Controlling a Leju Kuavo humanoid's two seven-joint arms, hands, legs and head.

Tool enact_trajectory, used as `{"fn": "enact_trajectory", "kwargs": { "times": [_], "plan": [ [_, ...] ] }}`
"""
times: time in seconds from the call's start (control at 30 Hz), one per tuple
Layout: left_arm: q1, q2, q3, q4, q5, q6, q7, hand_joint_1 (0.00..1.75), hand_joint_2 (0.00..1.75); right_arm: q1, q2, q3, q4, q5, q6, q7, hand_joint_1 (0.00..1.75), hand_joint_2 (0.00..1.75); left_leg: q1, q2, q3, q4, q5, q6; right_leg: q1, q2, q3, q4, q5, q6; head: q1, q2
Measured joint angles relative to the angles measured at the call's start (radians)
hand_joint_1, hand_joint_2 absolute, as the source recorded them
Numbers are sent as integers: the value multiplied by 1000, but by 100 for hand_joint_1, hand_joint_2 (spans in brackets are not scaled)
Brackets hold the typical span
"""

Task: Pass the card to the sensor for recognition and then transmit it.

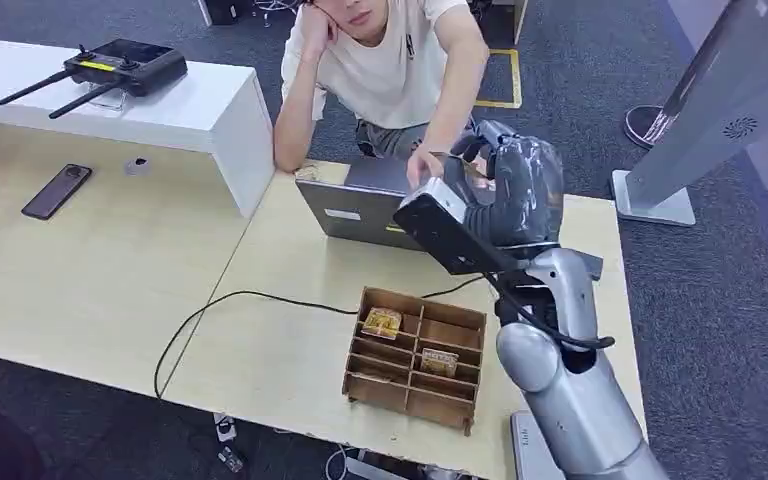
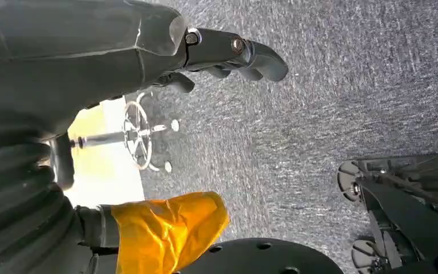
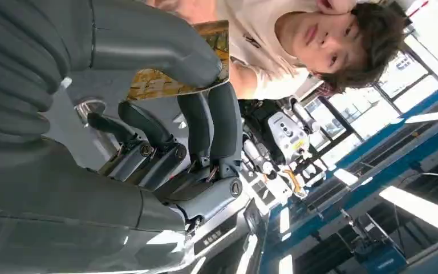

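**Card held up over the laptop, person reaching for it**

Pale wood worktop (image 1: 110,270) runs across grey carpet, with a white raised counter (image 1: 200,110) at its far left. On the worktop sit a grey laptop (image 1: 350,205), a wooden compartment rack (image 1: 415,355) holding two small yellowish packs, and a dark phone (image 1: 56,190); a black cable trails to the rack.

The right robot hand (image 1: 515,195) is raised above the laptop's right side, clamped on the card (image 3: 177,80): the thick thumb presses one face and two dark fingers (image 3: 217,123) back the other. The card's printed, yellowish face shows beside the thumb, its long axis running outward from the palm toward the seated person (image 1: 390,70), whose hand (image 1: 425,165) reaches to the card's far end.

The left robot hand (image 2: 228,54) hangs over the carpet, fingers gently curled and apart, holding nothing.
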Motion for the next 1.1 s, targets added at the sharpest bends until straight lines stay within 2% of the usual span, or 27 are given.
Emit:
{"fn": "enact_trajectory", "kwargs": {
  "times": [0.3,0.33,0.37,0.4,0.43,0.63,0.9,1.1],
  "plan": [
    [-8,6,-26,7,-5,-1,10,0,175,-52,36,48,147,77,0,10,175,175,0,0,0,0,0,0,0,0,0,0,0,0,0,0],
    [-8,6,-29,8,-5,-1,11,0,175,-52,38,54,159,84,1,12,154,175,0,0,0,0,0,0,0,0,0,0,0,0,0,0],
    [-8,6,-31,8,-5,-1,11,0,175,-52,38,60,167,87,2,13,154,175,0,0,0,0,0,0,0,0,0,0,0,0,0,0],
    [-9,6,-33,8,-5,-1,11,0,175,-52,38,65,176,95,4,14,5,175,0,0,0,0,0,0,0,0,0,0,0,0,0,0],
    [-8,6,-34,8,-4,-1,11,0,175,-52,38,68,184,101,9,16,0,175,0,0,0,0,0,0,0,0,0,0,0,0,0,0],
    [-8,6,-39,8,2,-1,18,0,175,-52,38,97,230,122,28,27,0,175,0,0,0,0,0,0,0,0,0,0,0,0,0,0],
    [-5,12,-39,8,10,-1,20,0,175,-50,38,108,247,110,7,24,0,175,0,0,0,0,0,0,0,0,0,0,0,0,0,0],
    [1,14,-39,8,28,2,19,0,175,1,36,84,133,-26,-42,-34,0,175,0,0,0,0,0,0,0,0,-1,0,0,0,0,0]
  ]
}}
